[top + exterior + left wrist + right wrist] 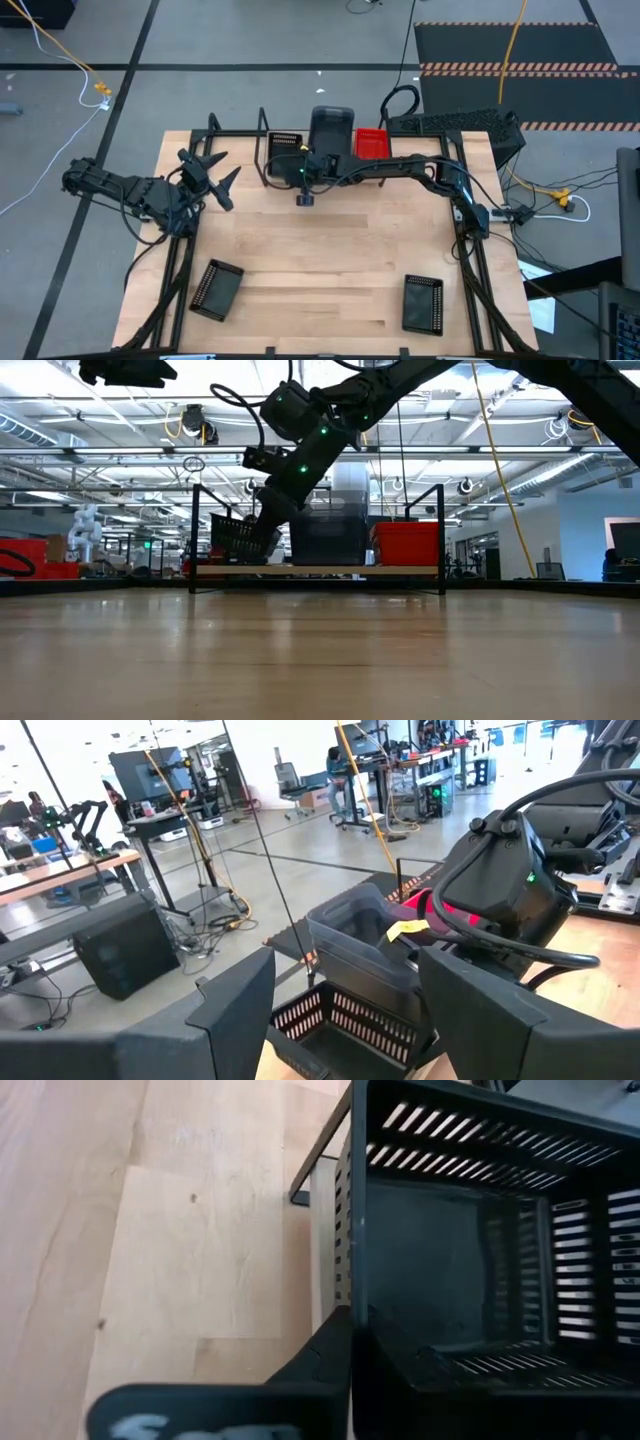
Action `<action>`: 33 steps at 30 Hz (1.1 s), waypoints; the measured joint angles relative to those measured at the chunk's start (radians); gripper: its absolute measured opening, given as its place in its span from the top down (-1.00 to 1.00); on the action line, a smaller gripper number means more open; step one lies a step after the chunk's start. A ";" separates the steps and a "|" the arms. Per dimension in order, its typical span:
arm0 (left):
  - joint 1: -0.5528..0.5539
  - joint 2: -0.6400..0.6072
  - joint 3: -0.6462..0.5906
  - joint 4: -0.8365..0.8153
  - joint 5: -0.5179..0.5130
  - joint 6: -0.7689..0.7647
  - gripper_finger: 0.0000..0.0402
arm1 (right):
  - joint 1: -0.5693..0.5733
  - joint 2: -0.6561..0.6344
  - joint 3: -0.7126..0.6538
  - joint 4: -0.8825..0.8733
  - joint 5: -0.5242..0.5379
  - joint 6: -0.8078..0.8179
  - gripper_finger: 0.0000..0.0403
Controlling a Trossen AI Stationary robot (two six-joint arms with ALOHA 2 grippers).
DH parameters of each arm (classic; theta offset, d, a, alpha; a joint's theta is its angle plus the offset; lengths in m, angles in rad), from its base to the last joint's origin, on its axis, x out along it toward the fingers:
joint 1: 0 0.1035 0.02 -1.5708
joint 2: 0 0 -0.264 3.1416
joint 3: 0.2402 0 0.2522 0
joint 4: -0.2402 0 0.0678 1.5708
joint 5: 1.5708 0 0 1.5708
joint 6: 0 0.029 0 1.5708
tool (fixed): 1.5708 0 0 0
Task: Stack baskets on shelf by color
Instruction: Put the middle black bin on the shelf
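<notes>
One black basket (285, 143) sits at the shelf's (240, 160) left part, mouth up and nothing in it, with the right gripper (350, 1342) clamped on its wall. Beside it stand a grey basket (331, 130), then a red one (371, 142). Two more black baskets (216, 289) (422, 302) lie on the table. Left gripper (213, 172) hovers open, left of the shelf.

Overhead camera looks straight down, low camera level across the table; both share the shelf (330, 170).
</notes>
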 joint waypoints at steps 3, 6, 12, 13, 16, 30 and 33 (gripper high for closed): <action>0.000 0.000 0.000 0.000 0.000 0.000 -0.25 | 0.000 0.000 0.000 0.013 0.022 0.013 0.86; 0.000 0.000 0.000 0.000 0.000 0.000 -0.25 | 0.000 0.000 -0.001 0.028 0.023 0.007 0.73; 0.000 0.000 0.000 -0.004 0.000 0.000 -0.25 | 0.015 0.000 -0.001 0.031 0.056 -0.008 0.52; 0.000 0.000 0.000 -0.007 0.000 0.000 -0.25 | 0.021 0.000 -0.001 0.032 0.059 -0.009 0.50; 0.000 0.000 0.000 -0.008 0.000 0.000 -0.25 | 0.044 0.000 -0.001 0.029 0.057 -0.016 0.46; 0.000 0.000 0.000 -0.007 0.000 -0.024 -0.25 | 0.107 0.000 -0.027 0.059 0.155 -0.141 0.48; 0.000 0.000 0.000 -0.007 0.000 -0.024 -0.25 | 0.089 0.000 -0.027 0.086 0.155 -0.144 0.48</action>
